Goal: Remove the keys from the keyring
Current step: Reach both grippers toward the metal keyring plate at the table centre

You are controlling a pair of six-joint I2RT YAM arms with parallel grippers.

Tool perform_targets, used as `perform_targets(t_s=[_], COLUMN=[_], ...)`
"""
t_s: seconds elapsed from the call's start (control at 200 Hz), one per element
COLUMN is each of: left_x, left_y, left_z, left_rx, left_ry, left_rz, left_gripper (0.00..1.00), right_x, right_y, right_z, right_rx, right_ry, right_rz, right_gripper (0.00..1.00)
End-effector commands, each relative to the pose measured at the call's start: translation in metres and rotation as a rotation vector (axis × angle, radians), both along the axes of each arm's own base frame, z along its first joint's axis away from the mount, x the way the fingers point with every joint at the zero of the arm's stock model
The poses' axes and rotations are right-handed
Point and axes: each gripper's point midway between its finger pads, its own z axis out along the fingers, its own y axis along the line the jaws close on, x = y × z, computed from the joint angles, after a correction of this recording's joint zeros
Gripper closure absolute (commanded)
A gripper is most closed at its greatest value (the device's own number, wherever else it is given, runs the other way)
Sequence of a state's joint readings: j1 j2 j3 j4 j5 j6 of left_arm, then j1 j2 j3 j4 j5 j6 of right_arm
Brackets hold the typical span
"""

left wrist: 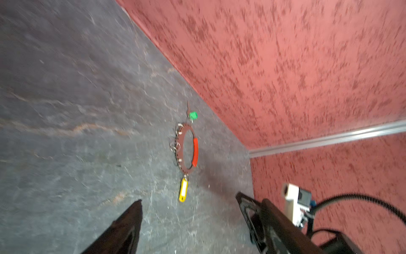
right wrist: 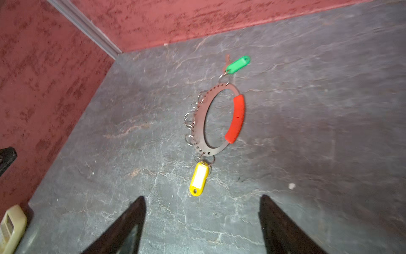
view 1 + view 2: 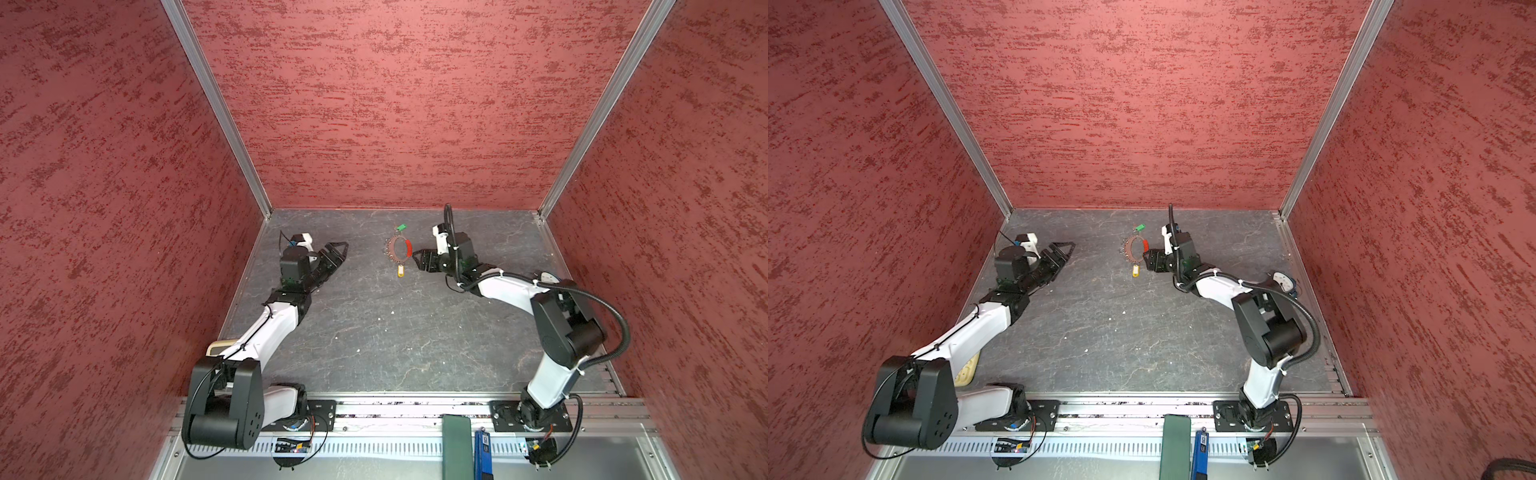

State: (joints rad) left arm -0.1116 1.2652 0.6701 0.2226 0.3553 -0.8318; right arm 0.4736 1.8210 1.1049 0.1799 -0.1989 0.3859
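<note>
Keyring [image 2: 200, 123] with 2 keys [image 2: 237, 63]: right claw [image 2: 202, 196], released, just beside its red sleeve [image 2: 236, 118]; left claw [image 1: 189, 198], released, well apart.

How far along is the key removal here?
Done: nothing. The green tag and yellow tag are both attached to the keyring, which lies on the table. In hand: nothing held. The right gripper is open near the ring, and the left gripper is open farther off. Left: both tags must come off.
</note>
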Motion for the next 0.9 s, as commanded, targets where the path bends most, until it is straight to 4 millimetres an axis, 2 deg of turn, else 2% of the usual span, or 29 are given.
perform_targets(t_s=[0.0,0.065,0.195,0.351,0.476,0.596,0.897], left_x=[-0.014,-0.018,-0.022,-0.023,-0.022,-0.022,-0.022], left_y=[-0.031,-0.043,-0.052,-0.056,-0.062,-0.064,-0.065], left_z=[-0.021,-0.028,-0.038,-0.050,-0.054,-0.056,-0.061], left_rx=[0.100,0.135,0.158,0.159,0.143,0.133,0.132], left_ry=[0.016,0.008,-0.021,-0.006,0.001,0.008,0.020], left_rz=[-0.144,-0.181,-0.209,-0.218,-0.241,-0.252,-0.263], left_gripper=[0.20,0.22,0.28,0.31,0.32,0.35,0.38], right_x=[0.005,0.012,0.026,0.043,0.051,0.057,0.066], right_y=[0.027,0.038,0.054,0.066,0.076,0.082,0.090], right_z=[-0.001,-0.006,-0.014,-0.028,-0.038,-0.051,-0.072], right_rx=[-0.020,-0.030,-0.045,-0.077,-0.090,-0.142,-0.184], right_ry=[-0.006,0.000,0.006,0.031,0.044,0.058,0.093], right_rz=[0.080,0.091,0.120,0.123,0.143,0.162,0.185], right_gripper=[0.25,0.29,0.41,0.42,0.51,0.55,0.55])
